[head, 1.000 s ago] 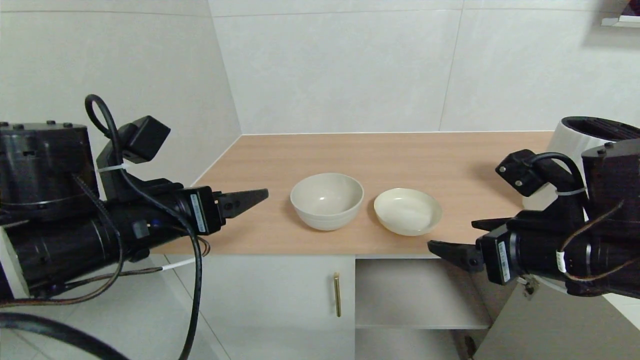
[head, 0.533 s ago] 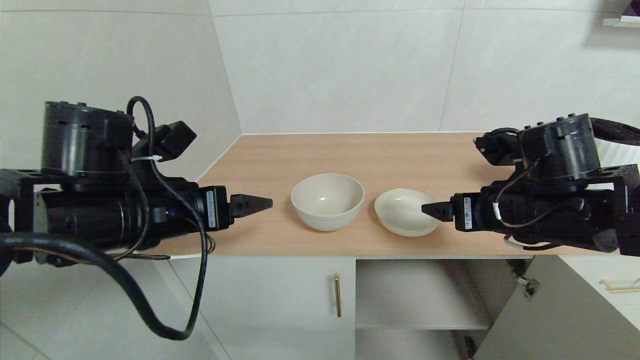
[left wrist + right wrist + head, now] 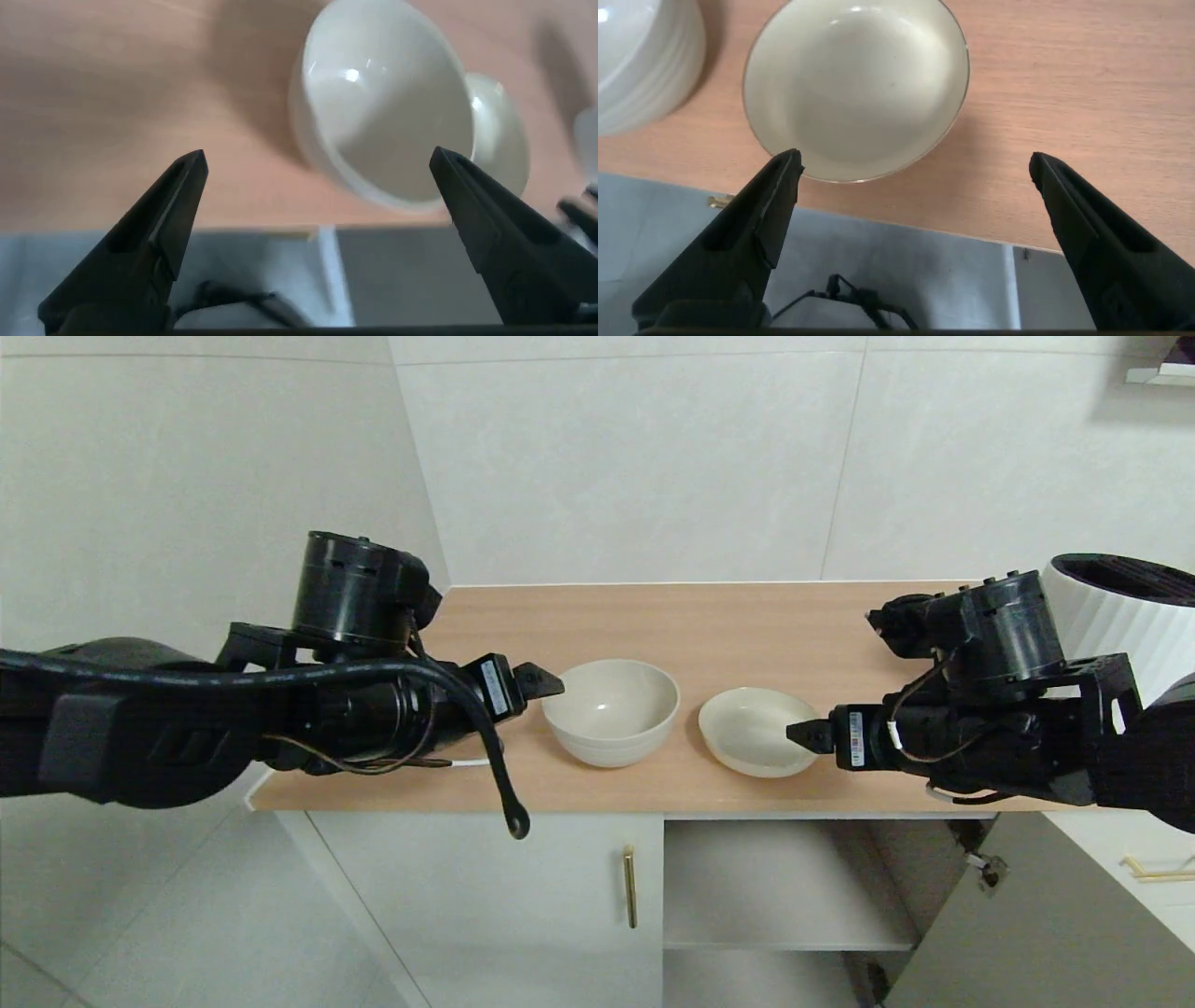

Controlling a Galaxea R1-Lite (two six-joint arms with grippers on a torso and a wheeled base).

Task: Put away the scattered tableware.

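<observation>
Centre of the head frame: a wood-grain countertop (image 3: 709,625) against a white tiled wall (image 3: 635,467), running from mid-left to the right edge. Two pieces of tableware stand on it near the front edge, side by side and just apart. The deep bowl (image 3: 611,709) is off-white and upright, at about the centre. The shallow bowl (image 3: 761,730) is cream and upright, right of centre, and stands lower.

The left gripper (image 3: 546,683) comes in from the left half of the frame, level with the deep bowl. Its tip is just beside the bowl's left rim; contact cannot be told. In the left wrist view its two fingers (image 3: 140,252) are spread wide with nothing between them. The deep bowl lies ahead of the gap, with the shallow bowl beyond it.

The right gripper (image 3: 805,734) comes in from the right half of the frame. Its tip is at the shallow bowl's right rim, overlapping it in the head view. In the right wrist view its fingers (image 3: 1092,243) are spread wide and hold nothing. The shallow bowl lies ahead of the gap, nearer to one fingertip, with the deep bowl's side beyond it.

Lower centre of the head frame: a white cabinet door (image 3: 485,896) with a brass handle (image 3: 629,887). To its right is an open compartment (image 3: 775,887), directly below the shallow bowl. At the upper right edge, a white ribbed appliance (image 3: 1120,607) stands on the countertop behind the right arm.
</observation>
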